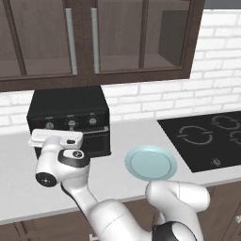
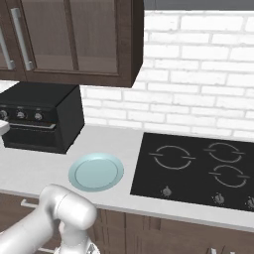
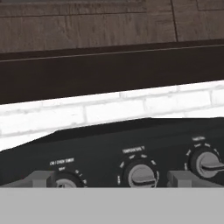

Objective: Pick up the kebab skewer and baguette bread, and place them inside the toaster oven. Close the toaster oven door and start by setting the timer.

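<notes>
The black toaster oven (image 1: 70, 106) stands on the counter against the brick wall, with its door (image 2: 31, 133) shut upright. Three knobs run in a row along its front: left (image 3: 65, 181), middle (image 3: 141, 174) and right (image 3: 208, 162). My gripper (image 1: 55, 138) hovers just in front of the oven's left side at knob height, pointing at the panel. In the hand view my gripper (image 3: 111, 179) is open and holds nothing, its fingertips (image 3: 40, 178) spread wide below the knob row. The kebab skewer and baguette bread are out of view.
A bare light-blue plate (image 1: 150, 162) lies on the counter right of the oven. A black cooktop (image 2: 198, 168) occupies the counter's right end. Dark wall cabinets (image 1: 94, 37) hang low above the oven. The counter's front edge (image 1: 28, 214) runs close to my base.
</notes>
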